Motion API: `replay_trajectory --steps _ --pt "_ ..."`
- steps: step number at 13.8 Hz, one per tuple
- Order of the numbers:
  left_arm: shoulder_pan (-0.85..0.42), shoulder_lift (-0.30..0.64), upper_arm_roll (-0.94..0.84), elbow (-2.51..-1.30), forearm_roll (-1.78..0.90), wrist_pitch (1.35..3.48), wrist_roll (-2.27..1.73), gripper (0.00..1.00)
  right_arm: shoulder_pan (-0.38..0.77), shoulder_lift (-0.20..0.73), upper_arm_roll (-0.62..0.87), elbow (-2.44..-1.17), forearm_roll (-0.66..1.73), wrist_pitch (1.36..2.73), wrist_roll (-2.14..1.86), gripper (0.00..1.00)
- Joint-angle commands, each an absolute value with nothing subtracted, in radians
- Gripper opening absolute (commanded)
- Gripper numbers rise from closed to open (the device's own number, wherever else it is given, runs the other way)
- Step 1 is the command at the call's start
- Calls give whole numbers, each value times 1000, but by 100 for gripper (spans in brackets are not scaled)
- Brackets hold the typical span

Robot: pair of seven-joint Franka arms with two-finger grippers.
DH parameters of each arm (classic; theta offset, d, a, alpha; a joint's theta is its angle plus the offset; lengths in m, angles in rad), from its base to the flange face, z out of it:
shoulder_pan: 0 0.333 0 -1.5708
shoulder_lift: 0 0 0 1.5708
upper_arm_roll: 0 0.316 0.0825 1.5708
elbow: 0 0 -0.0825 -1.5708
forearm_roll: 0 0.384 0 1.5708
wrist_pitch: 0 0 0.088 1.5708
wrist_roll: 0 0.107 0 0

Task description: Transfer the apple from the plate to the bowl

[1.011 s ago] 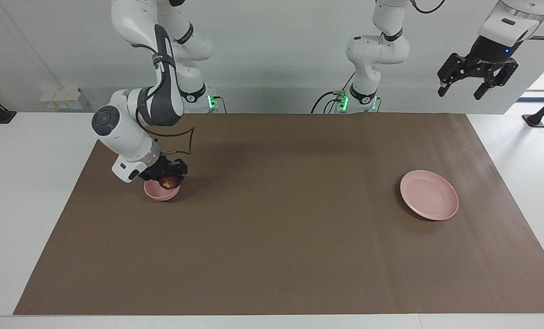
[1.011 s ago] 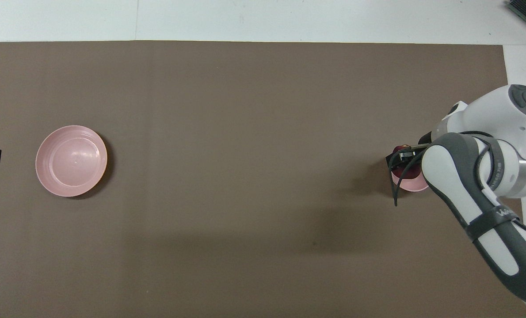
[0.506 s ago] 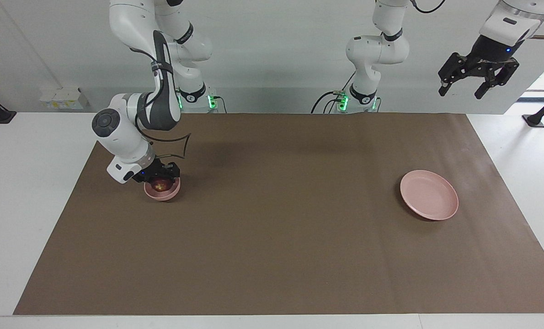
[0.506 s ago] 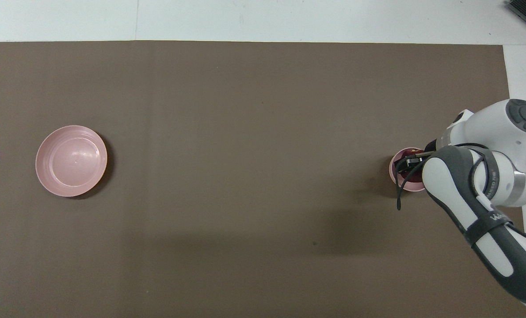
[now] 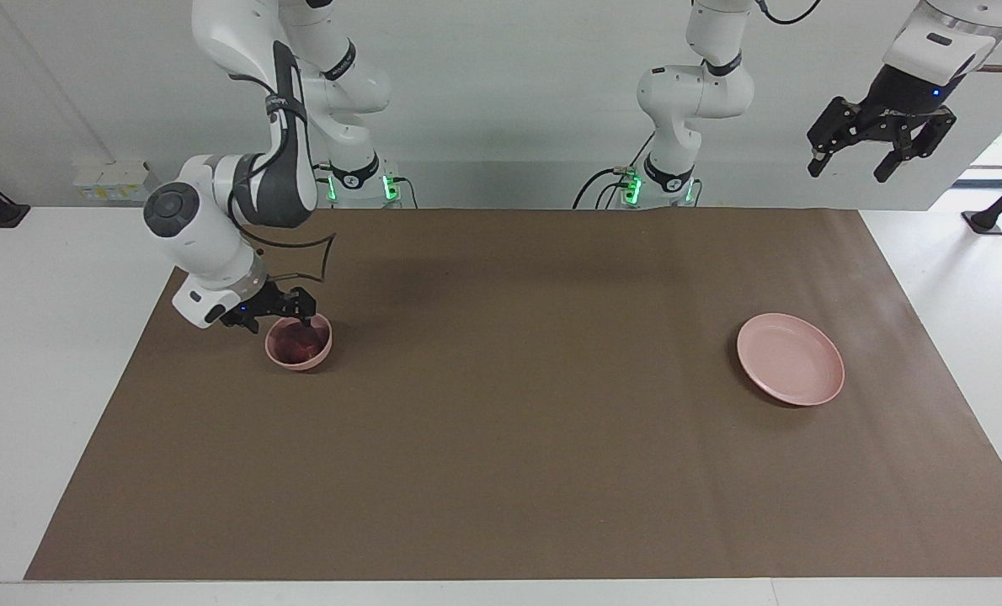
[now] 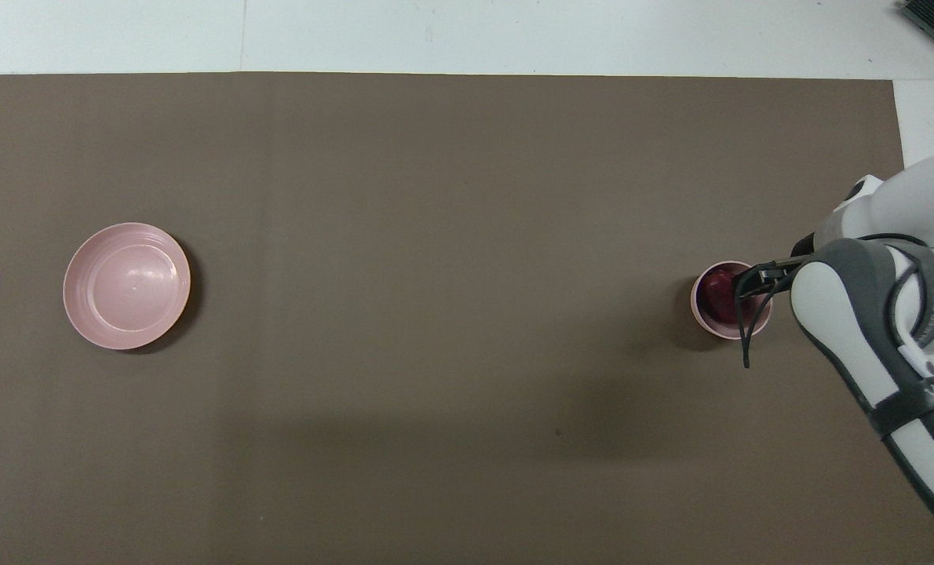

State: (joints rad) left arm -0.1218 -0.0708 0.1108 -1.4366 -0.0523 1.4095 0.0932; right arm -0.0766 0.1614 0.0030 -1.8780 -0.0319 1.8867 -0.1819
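Right hand (image 5: 275, 309) has let go and drawn back from the bowl (image 5: 298, 342), its fingers apart just above the rim. Apple (image 5: 299, 339) now sits inside; the plate (image 5: 791, 370) is bare, so the move looks done. Left hand (image 5: 880, 145) waits high, open.

No readable text — arm lettering too small.

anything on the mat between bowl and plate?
No. Between the bowl, which holds the apple, and the plate, only bare brown mat shows. The overhead view shows it best; the facing view agrees.
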Motion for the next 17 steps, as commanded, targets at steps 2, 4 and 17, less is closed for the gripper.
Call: replay_trajectory --steps 2,4,17 --pt "-114 -74 106 -1425 -46 1387 84 100 -87 150 15 -1721 -152 1731 -190 100" --pt "-114 -74 106 -1425 -45 1382 84 100 -83 89 23 -1698 -132 1724 -134 100" --pt "-115 -77 106 -1425 -37 1368 90 100 -72 -5 66 -1550 -46 1488 77 100"
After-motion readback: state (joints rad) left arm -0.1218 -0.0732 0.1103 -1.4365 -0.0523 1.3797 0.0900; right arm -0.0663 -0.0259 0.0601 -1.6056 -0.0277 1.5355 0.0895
